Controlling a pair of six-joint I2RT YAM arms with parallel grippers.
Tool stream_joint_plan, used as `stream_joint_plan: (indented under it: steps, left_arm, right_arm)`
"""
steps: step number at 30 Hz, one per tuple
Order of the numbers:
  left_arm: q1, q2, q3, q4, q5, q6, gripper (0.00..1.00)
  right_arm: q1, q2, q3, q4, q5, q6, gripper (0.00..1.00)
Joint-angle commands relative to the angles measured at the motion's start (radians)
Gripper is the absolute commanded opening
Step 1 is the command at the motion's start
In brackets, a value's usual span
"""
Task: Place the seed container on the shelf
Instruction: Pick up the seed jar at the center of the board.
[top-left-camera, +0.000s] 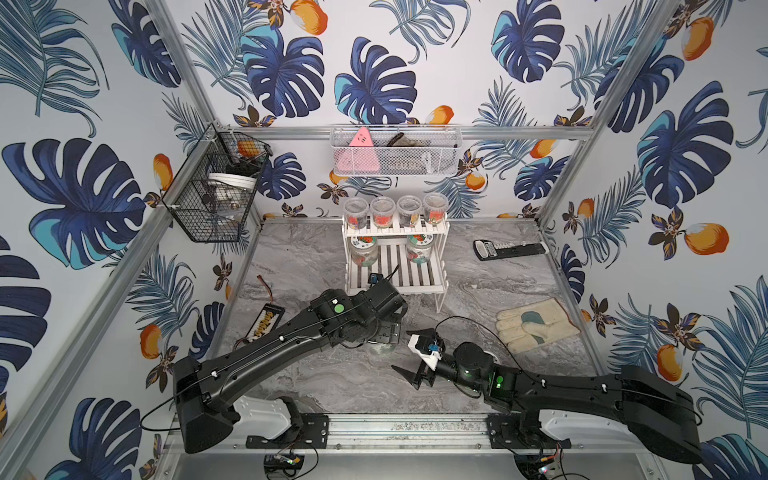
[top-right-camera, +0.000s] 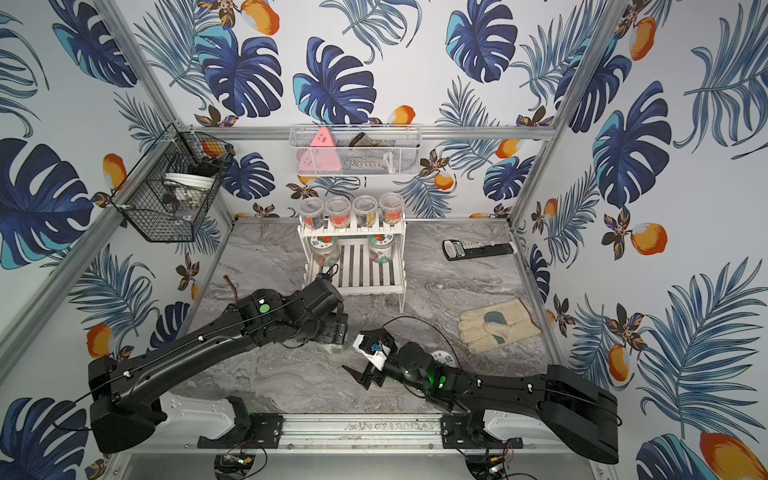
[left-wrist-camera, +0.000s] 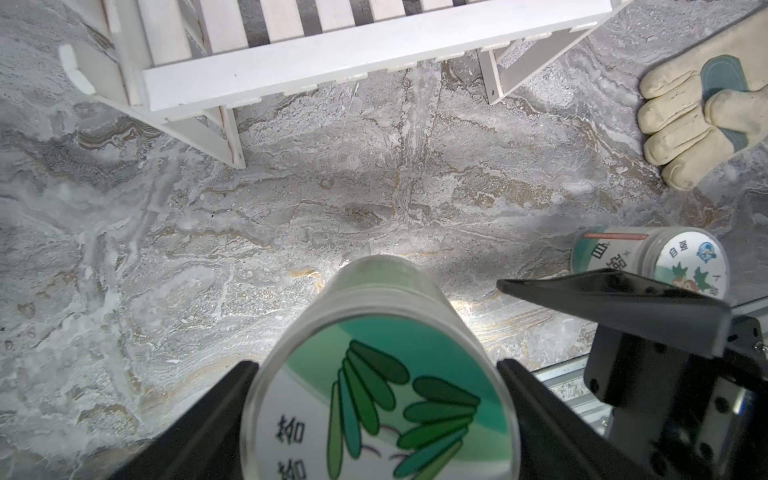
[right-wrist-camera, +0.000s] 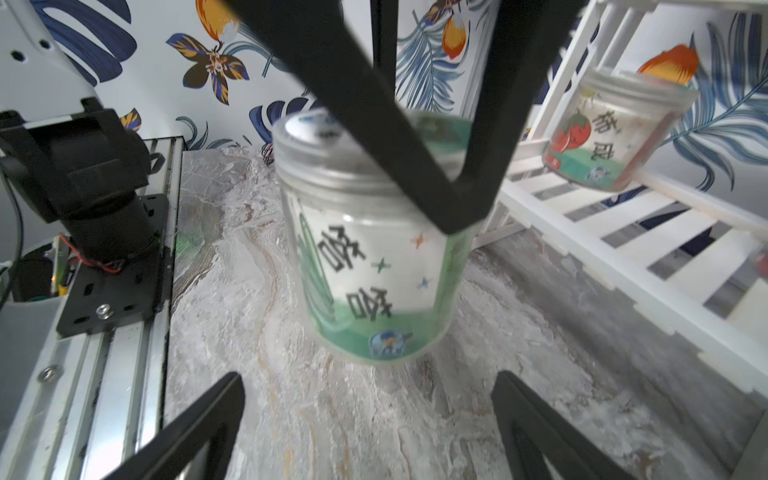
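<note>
Overhead, left tool (top-left-camera: 385, 334) mostly hides seed container (top-left-camera: 380, 349) — apparently gripped.

Clear glossy plastic seed container (left-wrist-camera: 382, 399)

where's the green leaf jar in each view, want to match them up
Both top views: mostly hidden under the left arm, in front of the shelf; only a sliver of the jar shows.
Left wrist: bottom centre, lid toward the camera, between the fingers of the left gripper.
Right wrist: centre, label toward the camera.
Shared landmark: the white shelf, in all four.
</note>
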Motion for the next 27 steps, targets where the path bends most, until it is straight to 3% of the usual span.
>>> stream_joint_plan:
  steps: [1, 15, 20, 27]
  left_arm:
    - [0.003, -0.005, 0.013, -0.017, 0.002, 0.017, 0.86]
    - [0.003, -0.018, 0.018, -0.006, 0.001, 0.018, 0.86]
    - [0.003, -0.013, 0.014, -0.001, 0.006, 0.020, 0.86]
    - [0.003, -0.019, 0.009, 0.001, 0.010, 0.018, 0.86]
  right_arm:
    - [0.005, 0.056, 0.014, 0.202, 0.016, -0.035, 0.99]
    - [0.006, 0.261, 0.072, 0.371, -0.001, 0.111, 1.00]
    - [0.004, 0.313, 0.078, 0.447, 0.021, 0.115, 1.00]
    - [0.002, 0.342, 0.114, 0.410, 0.043, 0.098, 1.00]
